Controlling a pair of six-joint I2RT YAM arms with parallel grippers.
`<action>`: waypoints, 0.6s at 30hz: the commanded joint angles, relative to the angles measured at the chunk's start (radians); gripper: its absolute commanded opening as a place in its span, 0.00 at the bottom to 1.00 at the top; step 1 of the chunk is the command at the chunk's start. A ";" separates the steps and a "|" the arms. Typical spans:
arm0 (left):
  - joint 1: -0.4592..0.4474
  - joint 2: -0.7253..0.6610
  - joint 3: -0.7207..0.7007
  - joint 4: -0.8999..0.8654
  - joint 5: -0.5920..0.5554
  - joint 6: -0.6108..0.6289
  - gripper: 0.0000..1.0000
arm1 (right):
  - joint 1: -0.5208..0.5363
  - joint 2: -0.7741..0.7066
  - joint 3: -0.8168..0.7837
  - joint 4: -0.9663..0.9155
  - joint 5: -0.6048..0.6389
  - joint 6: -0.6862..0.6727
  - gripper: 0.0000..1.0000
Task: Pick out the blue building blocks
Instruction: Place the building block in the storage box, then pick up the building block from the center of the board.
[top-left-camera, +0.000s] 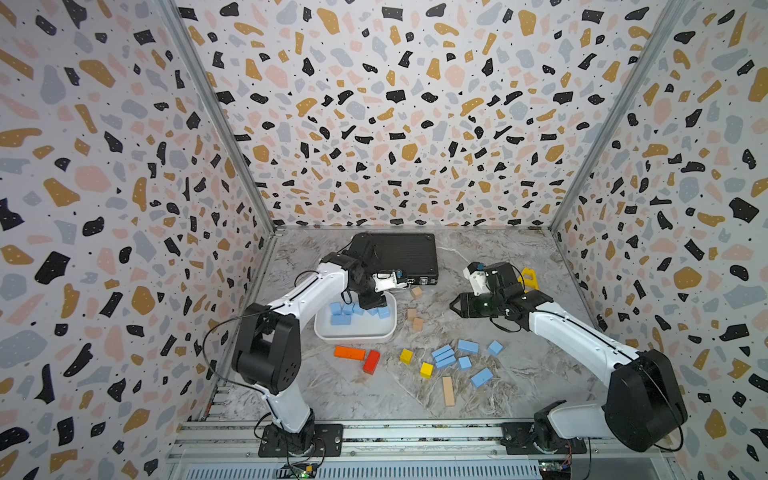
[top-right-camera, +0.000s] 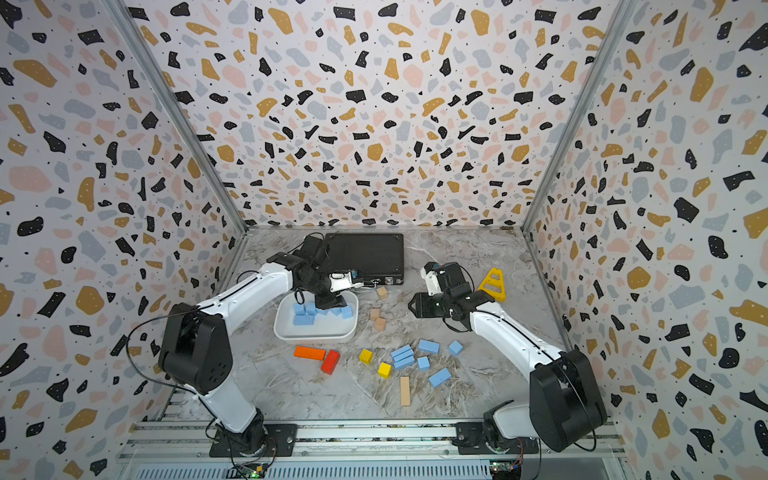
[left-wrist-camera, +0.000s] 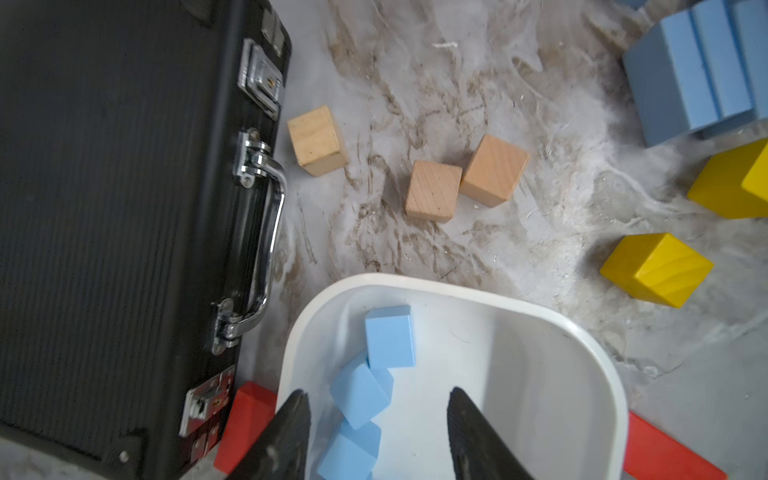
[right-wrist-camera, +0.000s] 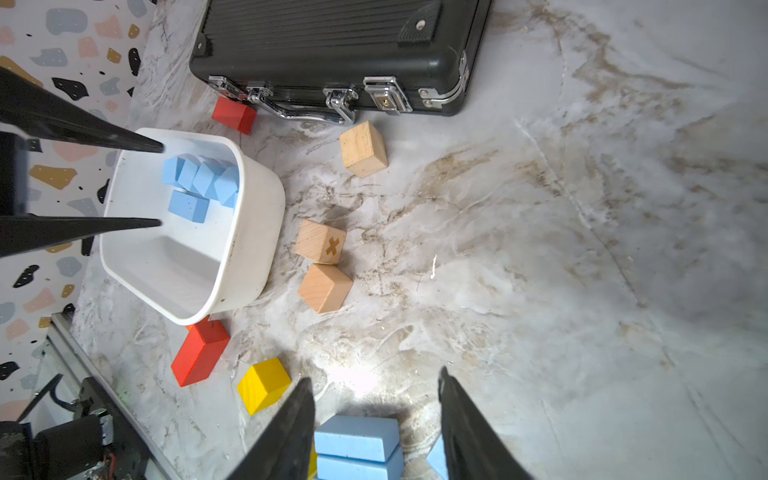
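Hovering my left gripper (left-wrist-camera: 377, 392) over the white tub (left-wrist-camera: 582, 332) right now, jaws spread and gripping nothing. Some of the blue building blocks (left-wrist-camera: 390, 336) are sitting piled in that tub, while loose blue blocks (top-left-camera: 467, 346) are lying out on the marble table (top-left-camera: 519, 374) beside the yellow cubes (top-left-camera: 406, 356). My right gripper (right-wrist-camera: 375, 376) is hanging above the table near the wooden cubes (top-left-camera: 417, 323), jaws also parted, empty.

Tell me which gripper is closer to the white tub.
Left. The left gripper hangs right over the white tub; the right gripper hovers apart from it, beyond the tan cubes.
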 joint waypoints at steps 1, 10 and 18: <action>-0.004 -0.053 -0.027 -0.075 0.047 -0.077 0.54 | 0.005 -0.009 0.026 -0.060 0.049 -0.046 0.52; -0.029 -0.095 0.027 -0.177 0.099 0.045 0.55 | -0.038 -0.047 -0.012 -0.049 0.048 -0.038 0.54; -0.209 0.049 0.158 -0.245 0.043 0.242 0.56 | -0.205 -0.253 -0.145 -0.026 -0.022 0.062 0.54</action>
